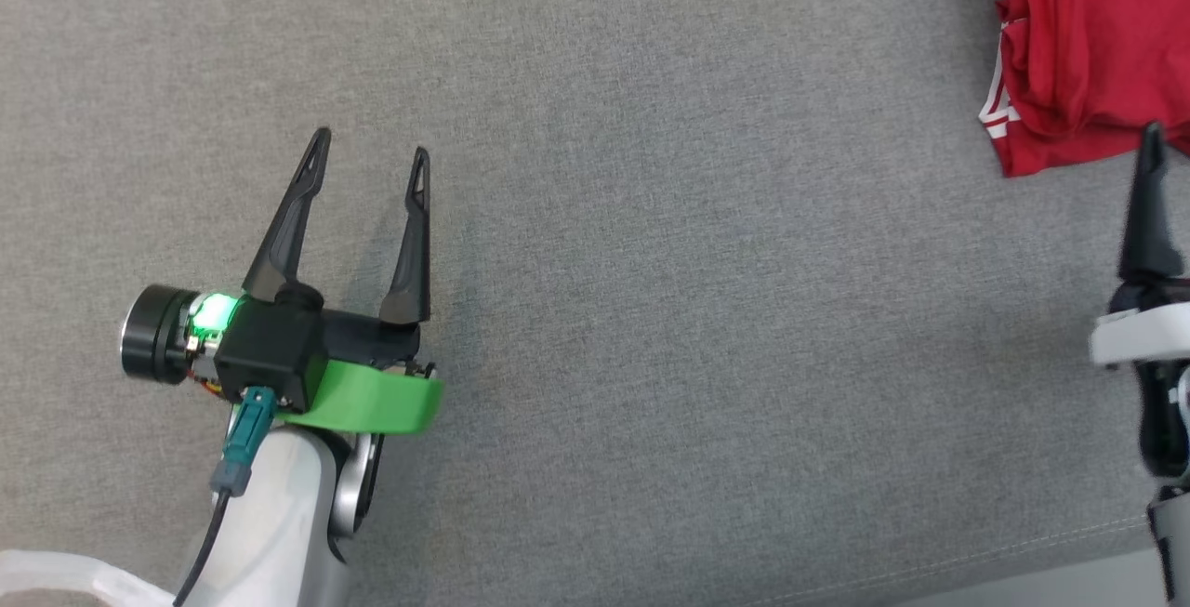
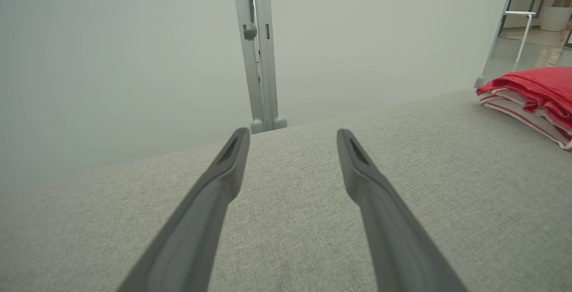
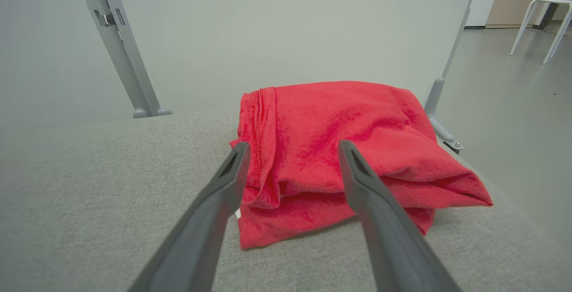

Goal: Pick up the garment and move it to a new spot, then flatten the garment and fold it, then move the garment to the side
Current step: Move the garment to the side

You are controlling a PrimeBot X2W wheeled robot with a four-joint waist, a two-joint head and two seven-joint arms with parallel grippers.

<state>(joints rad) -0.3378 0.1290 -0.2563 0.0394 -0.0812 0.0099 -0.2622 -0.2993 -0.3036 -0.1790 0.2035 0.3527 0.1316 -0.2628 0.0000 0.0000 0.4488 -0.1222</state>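
Lying folded: red garment (image 3: pixel 335 113), white stripes.

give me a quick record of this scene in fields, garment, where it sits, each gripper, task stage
garment: red garment, folded into a compact bundle
place: far right corner of the grey fabric surface
left gripper: fingers open, empty, over the bare surface well to the left of the garment
right gripper: fingers open, tips at the garment's near edge, not clamped on it
task stage: garment looks folded and already set to the side
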